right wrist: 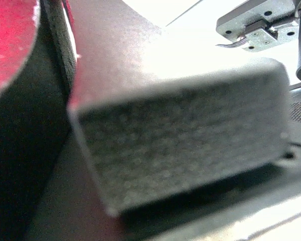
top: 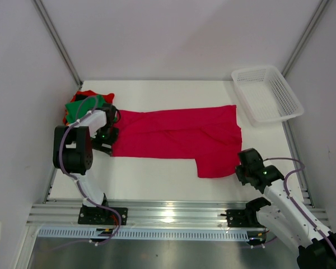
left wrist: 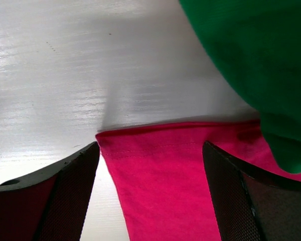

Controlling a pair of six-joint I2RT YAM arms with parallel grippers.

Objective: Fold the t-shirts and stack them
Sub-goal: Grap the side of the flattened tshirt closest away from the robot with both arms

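Since the fold is only part made, we list each view in turn.

Top view:
- Crimson shirt (top: 179, 134): lies flat across the middle of the bench (top: 157, 185), running left to right as a long band. One flap hangs toward the near edge at its right end.
- Green shirt (top: 81, 107): sits in a loose heap at the far left corner, with an orange-red shirt (top: 88, 93) showing behind it. Neither is folded.
- Basket (top: 267, 94): white mesh, at the far right corner, apart from all cloth.
- Left pincer (top: 107, 140): at the left end of the crimson shirt.
- Right pincer (top: 247, 167): just beside the hanging flap, toward the near right corner.

Left wrist view:
- The two fingers (left wrist: 65, 201) stand apart, one on each side of a strip of crimson hem. The cloth lies between them and is not pinched.
- The green shirt fills the upper right and overlaps the crimson edge.

Right wrist view:
- A grey pad (right wrist: 185, 150) fills the frame, blurred, with a red tint at the left.
- This pincer is together, but we cannot tell whether it holds cloth.

Progress, by our judgement: early. One shirt is laid out and perhaps half folded, nothing is stacked, and the heap awaits its turn.
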